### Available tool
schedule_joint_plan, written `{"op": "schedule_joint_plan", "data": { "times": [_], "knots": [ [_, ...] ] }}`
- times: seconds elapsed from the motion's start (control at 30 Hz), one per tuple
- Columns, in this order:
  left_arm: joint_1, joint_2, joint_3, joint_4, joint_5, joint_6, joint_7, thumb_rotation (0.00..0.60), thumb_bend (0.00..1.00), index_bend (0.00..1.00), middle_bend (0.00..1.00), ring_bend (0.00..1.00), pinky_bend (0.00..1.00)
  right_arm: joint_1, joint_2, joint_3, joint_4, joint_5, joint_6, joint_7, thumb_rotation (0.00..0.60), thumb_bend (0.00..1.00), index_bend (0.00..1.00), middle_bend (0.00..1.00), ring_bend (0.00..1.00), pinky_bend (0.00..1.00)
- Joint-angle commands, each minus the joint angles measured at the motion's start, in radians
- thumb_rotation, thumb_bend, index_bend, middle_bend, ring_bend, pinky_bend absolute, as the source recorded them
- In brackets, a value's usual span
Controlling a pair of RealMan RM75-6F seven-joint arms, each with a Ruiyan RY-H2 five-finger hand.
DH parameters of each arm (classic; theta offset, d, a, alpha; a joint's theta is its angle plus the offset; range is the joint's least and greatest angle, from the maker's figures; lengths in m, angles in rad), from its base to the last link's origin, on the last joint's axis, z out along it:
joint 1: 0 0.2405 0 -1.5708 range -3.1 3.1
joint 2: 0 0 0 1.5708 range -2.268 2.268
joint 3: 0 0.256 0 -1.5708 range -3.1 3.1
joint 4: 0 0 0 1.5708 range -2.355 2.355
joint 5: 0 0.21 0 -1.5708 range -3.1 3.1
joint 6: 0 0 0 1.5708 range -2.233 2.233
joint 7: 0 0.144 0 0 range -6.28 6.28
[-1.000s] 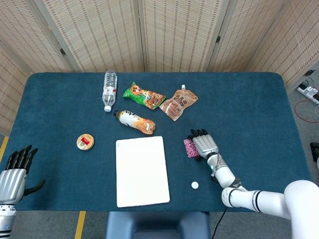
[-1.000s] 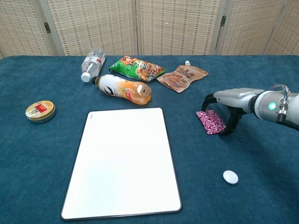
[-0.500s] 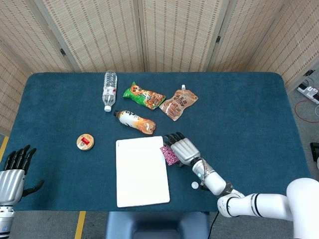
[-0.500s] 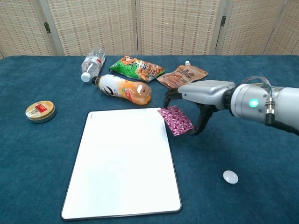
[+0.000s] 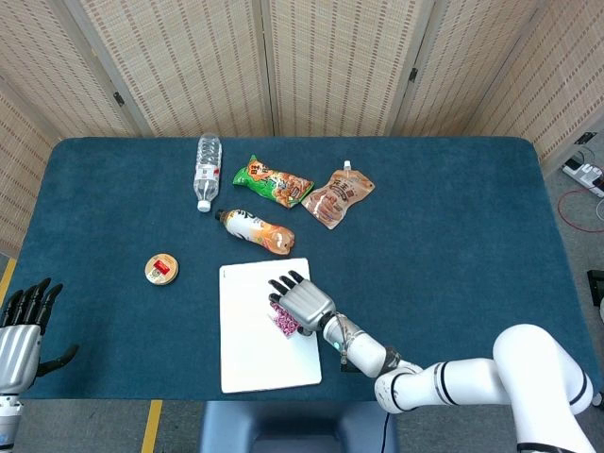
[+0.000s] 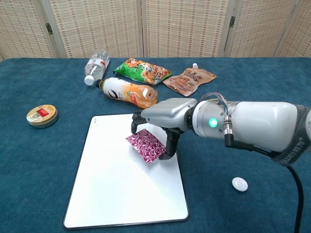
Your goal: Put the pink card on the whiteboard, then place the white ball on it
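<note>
My right hand (image 5: 300,302) (image 6: 160,116) holds the pink card (image 6: 146,145) (image 5: 282,322) above the right half of the whiteboard (image 6: 109,179) (image 5: 250,340). The card hangs tilted under the fingers, just off the board's surface. On the cloth to the right of the board lies the white ball (image 6: 239,184), apart from the hand; in the head view my arm hides it. At the table's near left corner my left hand (image 5: 23,330) is open and holds nothing.
Behind the whiteboard lie an orange drink bottle (image 6: 129,93), a clear water bottle (image 6: 96,65), a green snack bag (image 6: 144,70) and a brown spouted pouch (image 6: 189,80). A round tin (image 6: 42,115) sits to the left of the board.
My right hand has carried the pink card leftward from the cloth beside the board to above the board's right half. The ball and left hand stay put.
</note>
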Motion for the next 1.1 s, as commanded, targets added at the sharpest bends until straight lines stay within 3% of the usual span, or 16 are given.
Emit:
{"op": "schedule_joint_plan", "data": {
  "times": [0.03, 0.23, 0.37, 0.53, 0.77, 0.9, 1.1],
  "knots": [
    [0.0, -0.002, -0.001, 0.004, -0.001, -0.001, -0.003, 0.6, 0.25, 0.08, 0.02, 0.05, 0.0, 0.009, -0.003, -0.004, -0.002, 0.014, 0.009, -0.005, 0.6, 0.29, 0.01, 0.03, 0.0, 0.0],
    [-0.005, -0.002, -0.001, 0.004, 0.001, -0.009, 0.0, 0.6, 0.25, 0.08, 0.02, 0.05, 0.0, -0.023, 0.057, -0.022, -0.036, -0.038, 0.017, 0.059, 0.6, 0.29, 0.0, 0.03, 0.0, 0.0],
    [-0.01, -0.002, -0.005, -0.006, 0.013, -0.004, 0.006, 0.6, 0.25, 0.08, 0.02, 0.05, 0.0, -0.076, 0.123, -0.05, -0.07, -0.153, 0.035, 0.137, 0.6, 0.29, 0.01, 0.05, 0.0, 0.0],
    [-0.015, 0.001, -0.004, -0.024, 0.015, -0.012, 0.019, 0.6, 0.25, 0.08, 0.02, 0.05, 0.0, -0.173, 0.215, -0.105, -0.116, -0.355, 0.084, 0.283, 0.6, 0.29, 0.13, 0.09, 0.0, 0.0],
    [-0.018, 0.005, -0.002, -0.056, 0.037, -0.003, 0.044, 0.6, 0.25, 0.08, 0.02, 0.05, 0.0, -0.285, 0.283, -0.221, -0.068, -0.635, 0.165, 0.461, 0.6, 0.29, 0.29, 0.15, 0.01, 0.0],
    [-0.019, 0.009, -0.002, -0.07, 0.037, -0.004, 0.057, 0.6, 0.25, 0.08, 0.02, 0.05, 0.0, -0.336, 0.307, -0.276, -0.038, -0.722, 0.203, 0.508, 0.6, 0.29, 0.31, 0.16, 0.01, 0.0],
    [-0.02, 0.013, -0.002, -0.084, 0.039, -0.003, 0.07, 0.6, 0.25, 0.08, 0.02, 0.05, 0.0, -0.394, 0.33, -0.316, -0.006, -0.797, 0.247, 0.553, 0.6, 0.29, 0.34, 0.17, 0.01, 0.0]
  ]
}}
